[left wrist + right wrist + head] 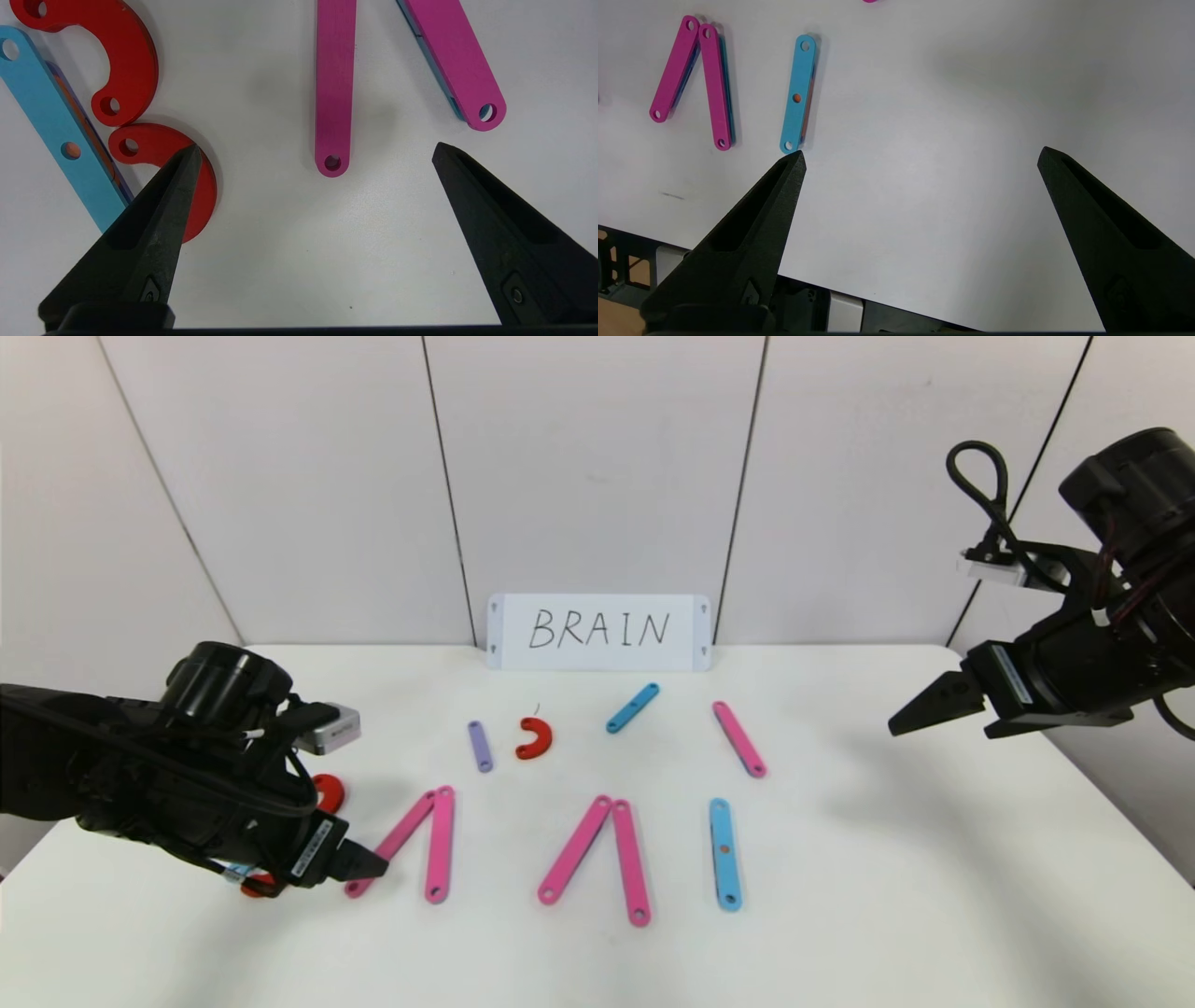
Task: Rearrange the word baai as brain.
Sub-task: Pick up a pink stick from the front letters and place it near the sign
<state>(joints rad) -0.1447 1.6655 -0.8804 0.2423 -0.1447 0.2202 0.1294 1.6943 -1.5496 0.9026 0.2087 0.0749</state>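
Note:
The word lies along the table's front in flat pieces. Its B sits mostly under my left arm, with red curves (pixel 329 791) (pixel 135 56) and a blue strip (pixel 51 116). Two pink strips (pixel 439 845) (pixel 334 84) form the first A, two more (pixel 630 863) (pixel 714 88) form the second, and a blue strip (pixel 725 854) (pixel 797 93) is the I. My left gripper (pixel 369 863) (pixel 316 146) hangs open and empty at the first A's lower end, one finger (pixel 163 210) over the lower red curve (pixel 154 142). My right gripper (pixel 910 719) (pixel 922 151) is open, raised at the right.
Loose pieces lie behind the word: a purple strip (pixel 480 747), a red curve (pixel 535 738), a short blue strip (pixel 633 707) and a pink strip (pixel 739 739). A white card (pixel 597 632) reading BRAIN leans on the wall. The table's front edge (pixel 878 291) runs below my right gripper.

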